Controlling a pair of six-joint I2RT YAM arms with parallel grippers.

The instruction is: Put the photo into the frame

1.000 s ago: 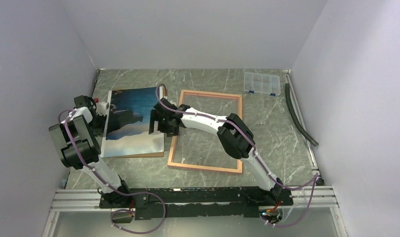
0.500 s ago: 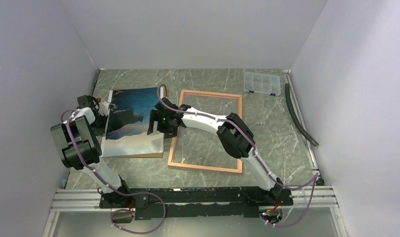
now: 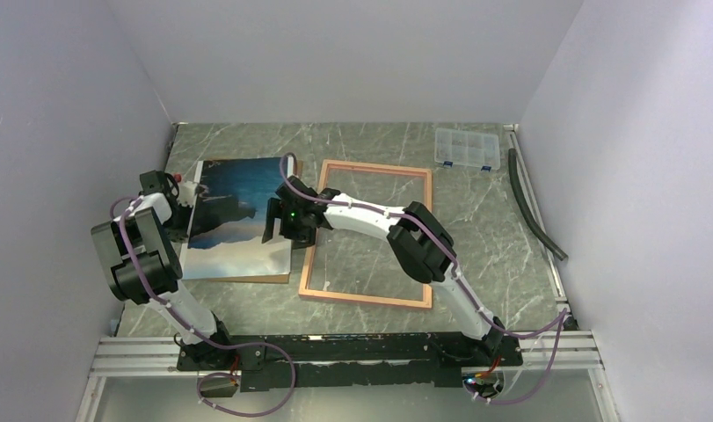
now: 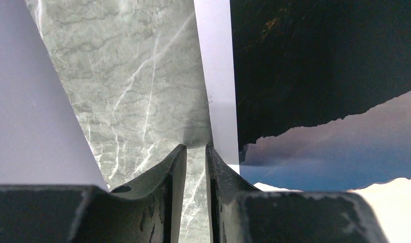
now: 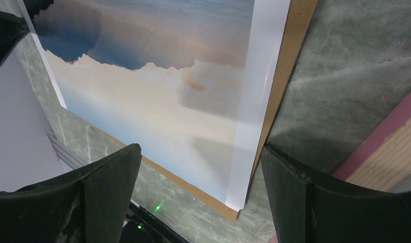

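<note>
left claw (image 3: pixel 189 195): nearly shut, a thin slit is left between the fingers (image 4: pixel 174 174). only marble table (image 4: pixel 132 76) is seen through the slit, nothing is seen gripped. the photo (image 4: pixel 320 76) lies just right of the claw and ahead of it. its white border is met by the tip of the right-hand finger. whether that edge is actually pinched cannot be told from the left wrist view.

right claw (image 5: pixel 200 149): spread wide, nothing held. it is hung over the photo's near right corner. the pale sky part of the print (image 5: pixel 157 101) is seen between the two fingers and ahead of them. a brown backing board (image 5: pixel 283 76) is seen under the photo, a strip of it sticking out just inside the right finger. bare table is seen past that strip. the frame (image 5: pixel 390 152) is found outside the right finger, apart from the board, with a pink edge and a tan face.

top view: the photo (image 3: pixel 238 215) is bracketed by the two claws, left claw at its left edge, right claw (image 3: pixel 272 227) at its right edge. the frame (image 3: pixel 376 167) lies flat on the table just beyond the right claw, beside the photo and not overlapped by it. marble is seen through its opening.
</note>
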